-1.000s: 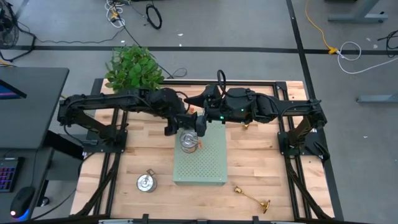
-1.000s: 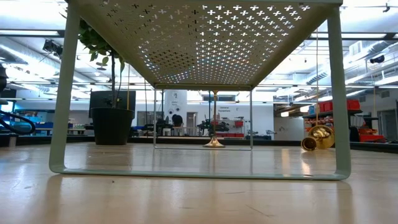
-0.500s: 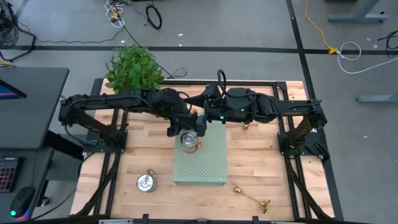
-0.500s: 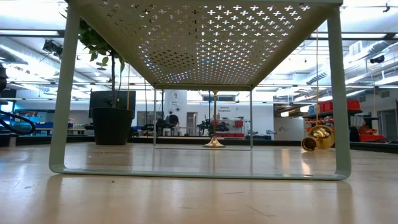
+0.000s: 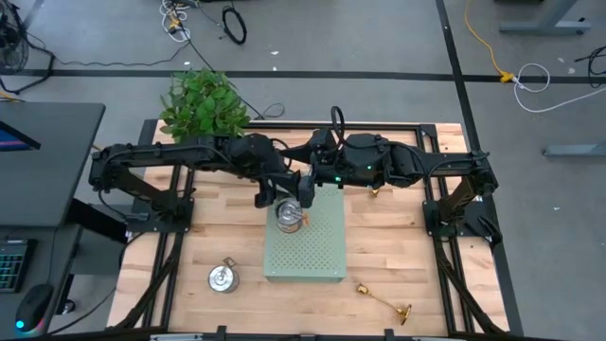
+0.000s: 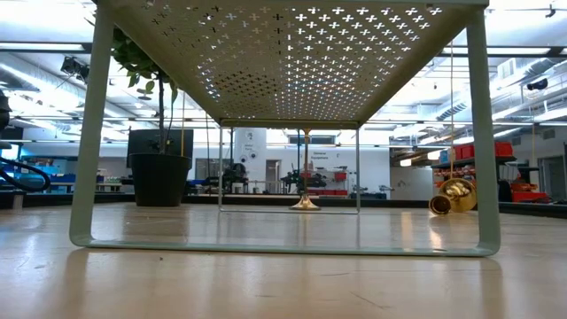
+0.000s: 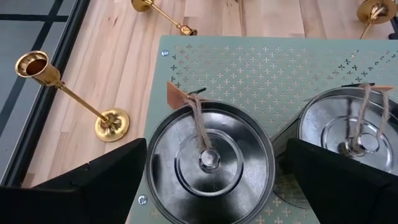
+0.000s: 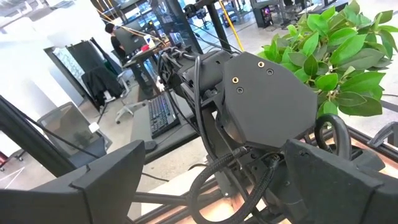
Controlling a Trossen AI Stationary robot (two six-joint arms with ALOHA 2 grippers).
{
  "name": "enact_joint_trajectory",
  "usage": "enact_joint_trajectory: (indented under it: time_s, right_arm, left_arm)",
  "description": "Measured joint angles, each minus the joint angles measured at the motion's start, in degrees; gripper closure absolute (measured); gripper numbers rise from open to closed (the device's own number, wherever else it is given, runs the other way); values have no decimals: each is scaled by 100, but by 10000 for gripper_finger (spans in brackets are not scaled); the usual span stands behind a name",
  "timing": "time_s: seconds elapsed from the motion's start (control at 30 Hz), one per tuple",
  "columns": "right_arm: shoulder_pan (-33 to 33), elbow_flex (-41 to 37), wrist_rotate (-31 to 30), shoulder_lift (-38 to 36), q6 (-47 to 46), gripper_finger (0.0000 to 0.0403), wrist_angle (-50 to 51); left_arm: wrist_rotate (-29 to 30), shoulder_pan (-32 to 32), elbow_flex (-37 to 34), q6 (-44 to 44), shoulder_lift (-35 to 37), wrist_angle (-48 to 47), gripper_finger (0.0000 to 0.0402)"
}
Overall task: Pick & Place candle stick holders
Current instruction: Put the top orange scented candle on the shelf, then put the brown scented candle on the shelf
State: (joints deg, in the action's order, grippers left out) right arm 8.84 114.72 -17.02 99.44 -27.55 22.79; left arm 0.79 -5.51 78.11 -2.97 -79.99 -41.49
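One brass candle stick holder point(image 7: 68, 93) stands on its base on the wood just off the far edge of the green perforated shelf point(image 5: 317, 256); it also shows in the low view point(image 6: 306, 200). A second holder point(image 5: 375, 190) is by the right arm. A third point(image 5: 383, 301) lies on its side at the table's front right. My left gripper point(image 5: 269, 196) is open above the shelf, its fingers either side of a lidded silver tin point(image 7: 208, 158) without touching it. My right gripper point(image 5: 305, 189) is open and empty beside it, facing the left arm.
A second silver tin point(image 5: 290, 214) with a string and tag stands on the shelf next to the first. Another tin point(image 5: 223, 278) sits on the wood at front left. A potted plant point(image 5: 204, 102) is at the far left corner. Black frame rails run along both sides.
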Motion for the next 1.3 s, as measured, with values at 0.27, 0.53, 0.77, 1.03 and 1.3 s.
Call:
enact_joint_trajectory:
  time_s: [0.27, 0.53, 0.77, 1.03, 1.3]
  right_arm:
    - [0, 0, 0, 0, 0, 14, -2]
    - [0, 0, 0, 0, 1, 14, -1]
    - [0, 0, -2, 0, 1, 14, -2]
    - [-2, 0, -2, 0, 0, 14, 0]
    - [-2, 0, -2, 0, 2, 14, 0]
  left_arm:
    - [98, 1, 0, 427, 0, -6, 5]
    - [202, 1, -2, 381, 16, -81, 5]
    - [119, 33, -4, 356, 396, -678, 5]
    - [-364, 409, -4, 491, 1049, -1755, 5]
    - [-1313, 1360, -17, 538, 1514, -2854, 5]
